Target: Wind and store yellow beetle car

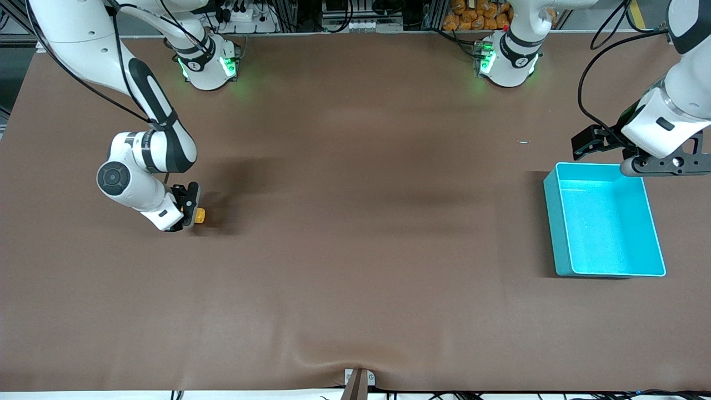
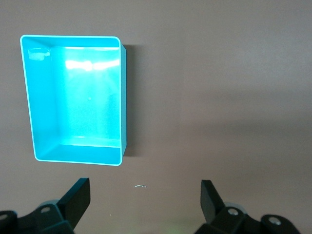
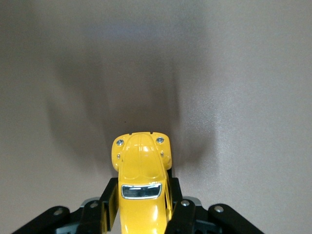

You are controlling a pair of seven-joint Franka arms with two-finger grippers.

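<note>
The yellow beetle car (image 1: 199, 215) is tiny and rounded, low at the brown table near the right arm's end. My right gripper (image 1: 190, 208) is shut on it. In the right wrist view the car (image 3: 141, 180) sits between the black fingers (image 3: 108, 202), nose pointing away from the wrist. The turquoise bin (image 1: 605, 219) stands open and empty at the left arm's end. My left gripper (image 1: 602, 140) is open and empty, up in the air over the table just past the bin's rim on the arm bases' side. The left wrist view shows the bin (image 2: 41, 112) and the spread fingers (image 2: 78, 197).
A small pale scrap (image 1: 524, 141) lies on the table between the left arm's base and the bin; it also shows in the left wrist view (image 2: 140, 185). A bracket (image 1: 358, 382) sits at the table's front edge.
</note>
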